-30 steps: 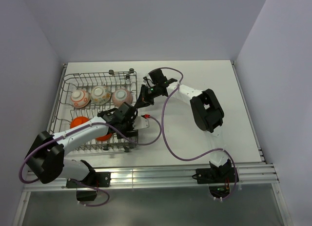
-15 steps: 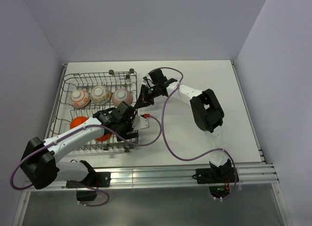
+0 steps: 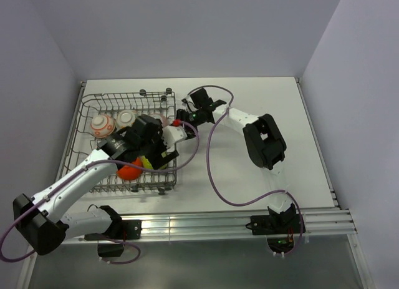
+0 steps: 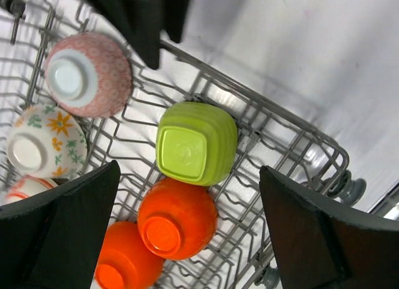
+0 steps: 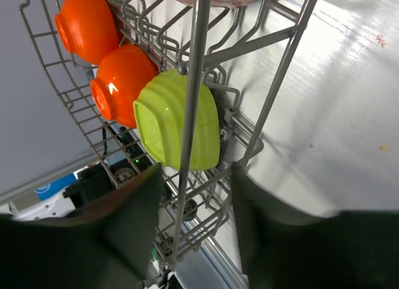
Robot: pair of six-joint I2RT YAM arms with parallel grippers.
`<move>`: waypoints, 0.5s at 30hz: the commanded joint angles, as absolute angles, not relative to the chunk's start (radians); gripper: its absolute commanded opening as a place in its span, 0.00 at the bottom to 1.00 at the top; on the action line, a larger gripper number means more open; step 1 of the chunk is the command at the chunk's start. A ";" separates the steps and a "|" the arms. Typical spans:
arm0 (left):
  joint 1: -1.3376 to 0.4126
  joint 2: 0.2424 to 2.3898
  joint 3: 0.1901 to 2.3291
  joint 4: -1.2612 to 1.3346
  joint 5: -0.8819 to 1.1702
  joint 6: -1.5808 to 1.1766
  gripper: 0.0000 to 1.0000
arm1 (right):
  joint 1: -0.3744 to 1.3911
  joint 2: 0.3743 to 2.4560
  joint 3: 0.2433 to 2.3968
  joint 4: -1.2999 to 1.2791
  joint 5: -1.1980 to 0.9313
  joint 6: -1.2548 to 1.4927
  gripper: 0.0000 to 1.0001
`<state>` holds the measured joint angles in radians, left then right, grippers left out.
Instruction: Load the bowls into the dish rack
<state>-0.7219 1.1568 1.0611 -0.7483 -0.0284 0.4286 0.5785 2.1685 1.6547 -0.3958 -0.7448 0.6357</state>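
Note:
The dish rack (image 3: 81,114) stands on the table's left half. Upside down in it lie a lime-green bowl (image 4: 196,142), two orange bowls (image 4: 177,217) (image 4: 121,261), a pinkish bowl (image 4: 87,73) and a flower-patterned bowl (image 4: 43,148). My left gripper (image 4: 189,170) hangs wide open above the green and orange bowls and holds nothing. At the rack's right side, my right gripper (image 5: 196,170) is open, with an upright rack wire (image 5: 190,114) standing free between its fingers. The green bowl (image 5: 177,130) lies just behind that wire.
The rack's small wheels (image 4: 343,189) sit at its corner near the table's bare white top (image 3: 249,95). A purple cable (image 3: 209,170) loops across the table between the arms. The right arm's elbow (image 3: 265,142) stands mid-table. Walls close the back and both sides.
My left arm has risen above the rack and its jaws have spread fully; the green bowl now shows under it. My right gripper, shut before, has opened off the rack wire.

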 commanded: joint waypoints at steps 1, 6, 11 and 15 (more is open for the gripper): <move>-0.600 1.141 1.155 -0.735 0.092 0.325 1.00 | 0.571 2.115 1.651 -0.416 -0.733 0.606 0.58; -0.474 1.163 1.230 -0.755 0.195 0.240 1.00 | 0.569 2.054 1.595 -0.414 -0.704 0.594 0.81; -0.299 1.201 1.295 -0.767 0.351 0.114 1.00 | 0.546 1.962 1.530 -0.419 -0.664 0.563 0.90; -0.187 1.287 1.380 -0.818 0.468 0.025 0.99 | 0.500 1.849 1.463 -0.439 -0.634 0.511 0.91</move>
